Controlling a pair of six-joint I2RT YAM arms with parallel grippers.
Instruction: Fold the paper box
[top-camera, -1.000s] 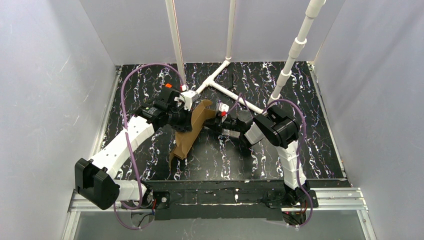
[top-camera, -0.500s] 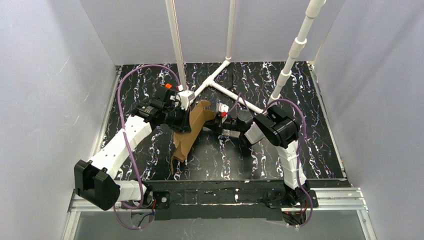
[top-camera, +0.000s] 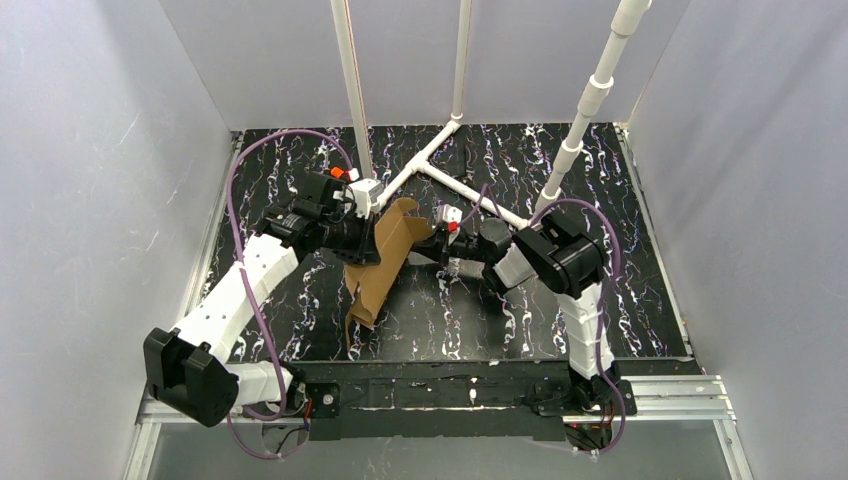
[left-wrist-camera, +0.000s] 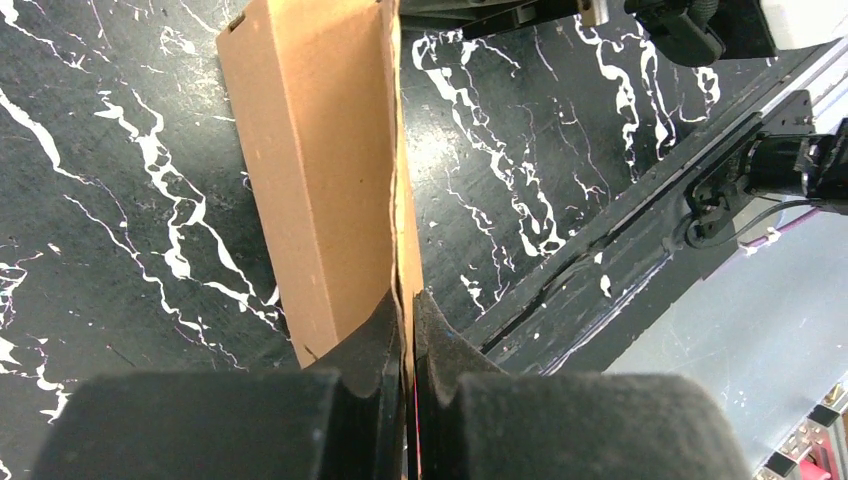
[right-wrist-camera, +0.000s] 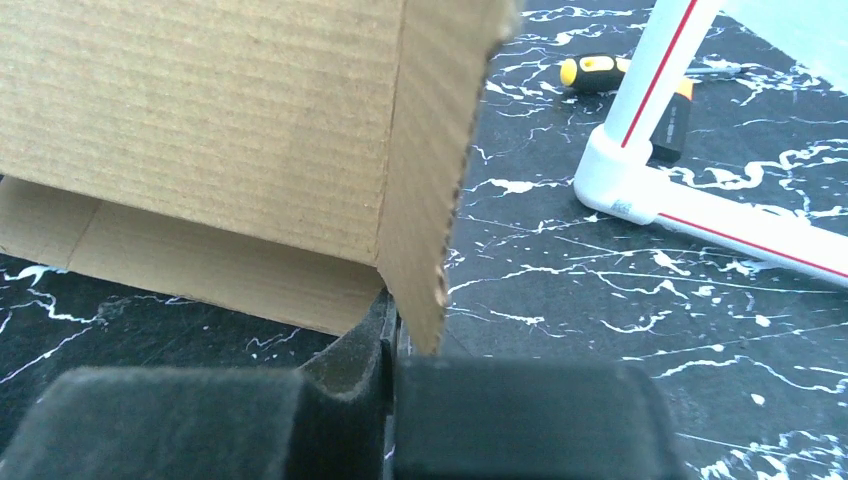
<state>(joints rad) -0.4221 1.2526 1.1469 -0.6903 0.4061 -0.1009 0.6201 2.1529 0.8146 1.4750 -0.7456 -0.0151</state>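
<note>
We count one paper box (top-camera: 385, 255), two grippers, one white pipe frame (top-camera: 455, 180) and one screwdriver (right-wrist-camera: 600, 70). The box is a brown cardboard sheet, partly folded, held up on edge at mid-table between the two arms; its long run slants from near the frame's foot down toward the near rail (top-camera: 470, 390); whether its lower end touches the table (top-camera: 640, 300) we cannot tell.

The left gripper (left-wrist-camera: 405, 310) has its jaws drawn tight on the sheet's thin upper edge; one panel hangs away from that edge to the left. The right gripper (right-wrist-camera: 392, 320) has its jaws together at the lower corner of a side flap — the corner seems pinched between them.

Bare table lies open left and right of the sheet; behind it the room is narrow, since the frame's foot stands close to the flap, and the screwdriver lies just beyond that foot — well apart from the cardboard.
</note>
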